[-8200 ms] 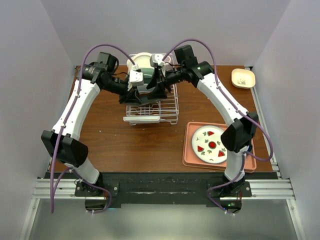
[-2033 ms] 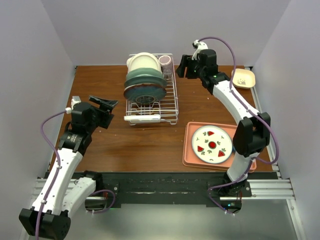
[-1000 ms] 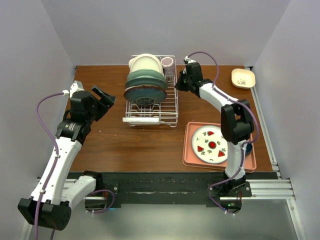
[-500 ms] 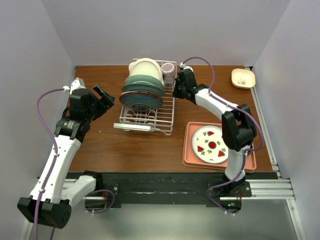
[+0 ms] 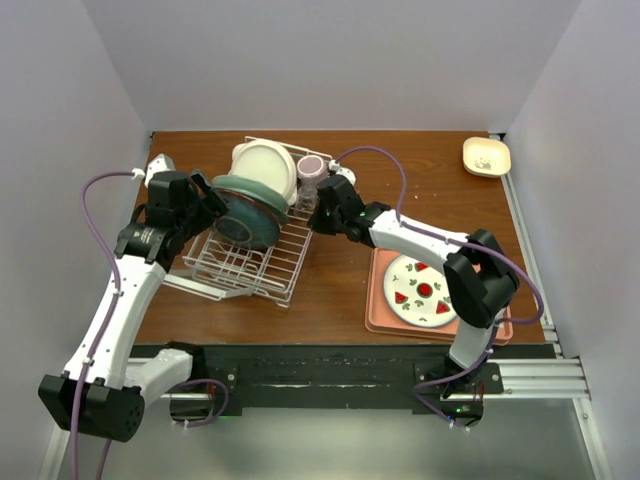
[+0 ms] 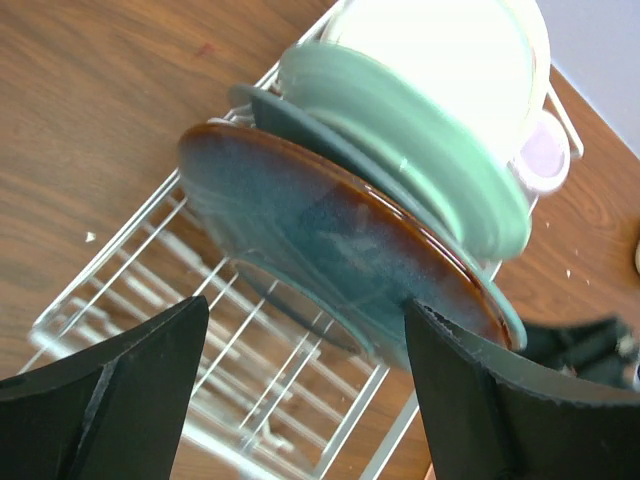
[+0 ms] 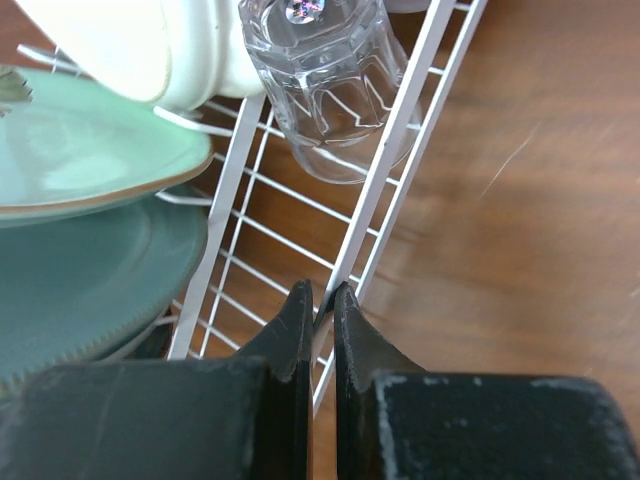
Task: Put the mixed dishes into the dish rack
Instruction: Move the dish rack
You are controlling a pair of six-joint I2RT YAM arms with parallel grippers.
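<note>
Right gripper is pinched tight on the side wire of the dish rack, at the rim just below the clear glass. I read that as a hold for sliding or turning the rack, not a dish pick. Rack sits skewed on the table, left of centre, between the two arms. Left gripper is spread wide with nothing in it, facing the dark-rimmed plate; can't tell if it touches. My guess is it's a guard against the stack tipping. Dishes stand on edge in the prongs: dark-rimmed one nearest the left gripper, pale green plate behind it, white bowl and purple cup at the far end. One patterned plate lies on the pink tray, well apart from the rack, not yet loaded
</note>
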